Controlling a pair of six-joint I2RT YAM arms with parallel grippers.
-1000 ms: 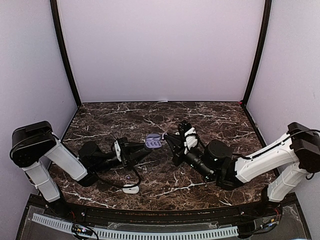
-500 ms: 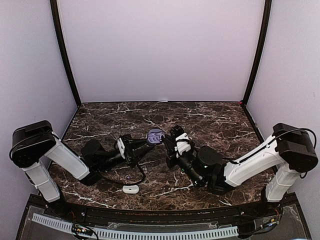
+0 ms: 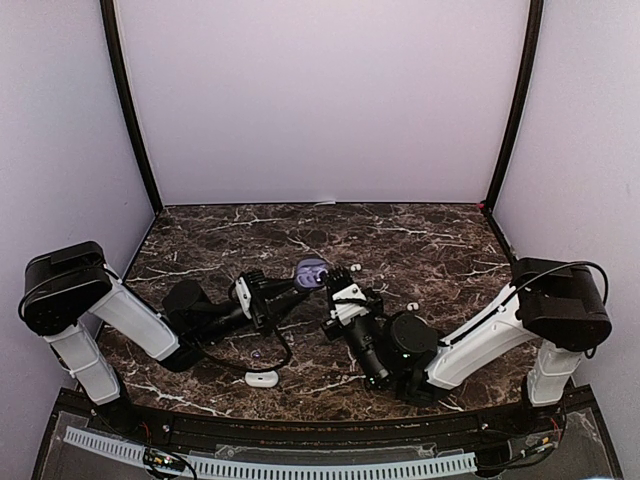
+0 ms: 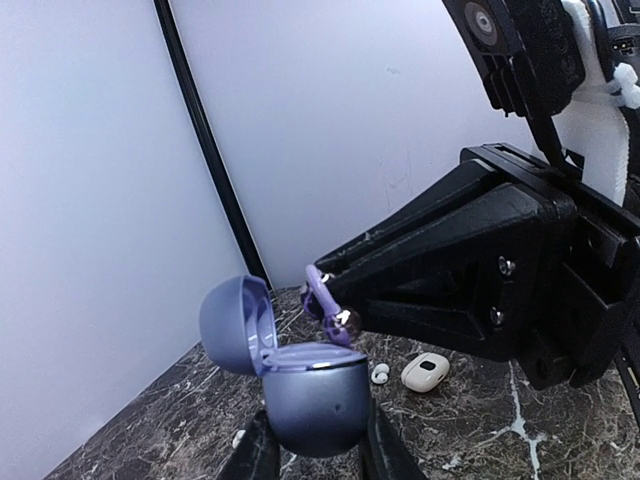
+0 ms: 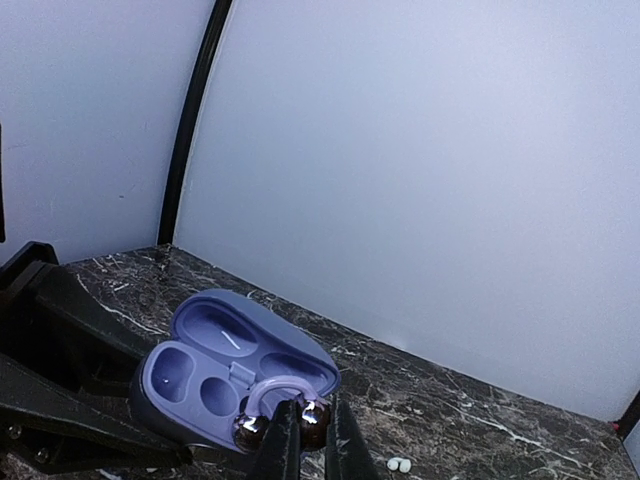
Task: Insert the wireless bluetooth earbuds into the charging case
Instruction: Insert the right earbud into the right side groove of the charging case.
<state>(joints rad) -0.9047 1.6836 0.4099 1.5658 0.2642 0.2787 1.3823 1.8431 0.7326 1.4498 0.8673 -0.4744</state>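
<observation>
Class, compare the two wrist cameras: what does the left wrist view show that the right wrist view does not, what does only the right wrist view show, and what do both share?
Only the left wrist view: the rounded outer shell of the lavender charging case seen from the side, and a cream item lying beyond it. Only the right wrist view: the wells inside the open case. Both: the open case held by the left gripper, the lavender earbud pinched in the right gripper just above its opening, and the marble table.
</observation>
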